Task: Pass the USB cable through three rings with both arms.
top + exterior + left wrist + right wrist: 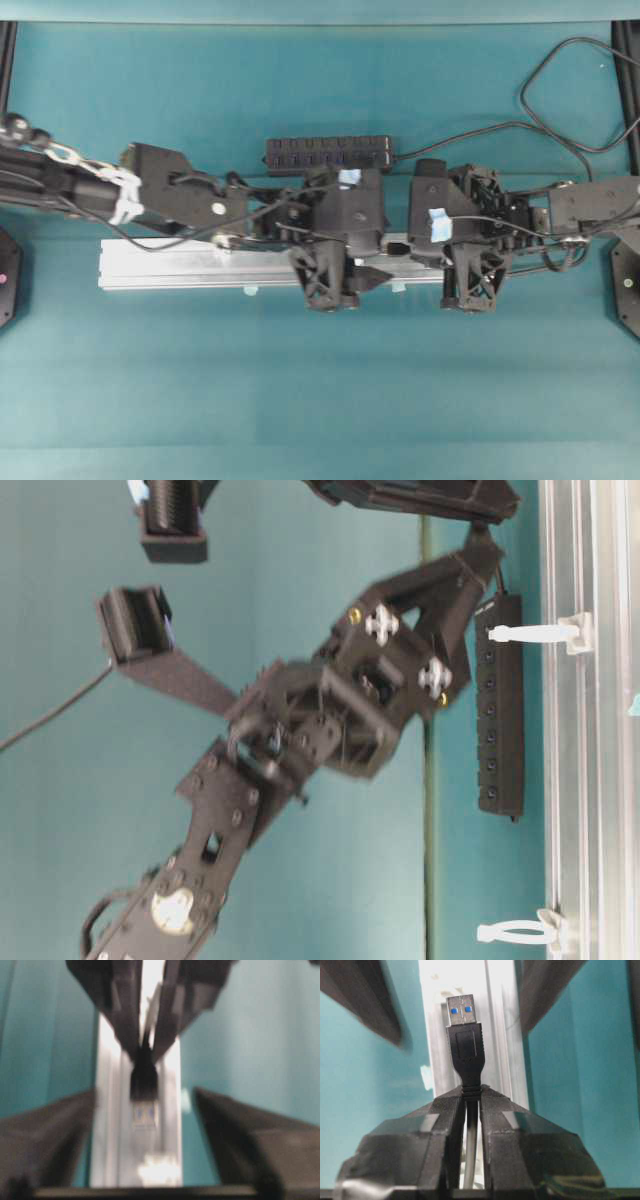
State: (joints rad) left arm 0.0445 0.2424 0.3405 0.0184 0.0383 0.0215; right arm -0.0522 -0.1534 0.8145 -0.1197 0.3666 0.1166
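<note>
The USB cable [466, 1052] has a matt black plastic plug and shiny metal tip; the rail [200, 268] is brushed aluminium; the rings [535, 633] are translucent white plastic.

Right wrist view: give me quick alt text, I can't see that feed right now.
The right gripper has its jaws shut on the USB cable just behind the plug, which sticks straight up with its metal tip and two blue contacts showing. Behind it runs the silver rail on a teal table, with blurred dark shapes in the upper corners.
</note>
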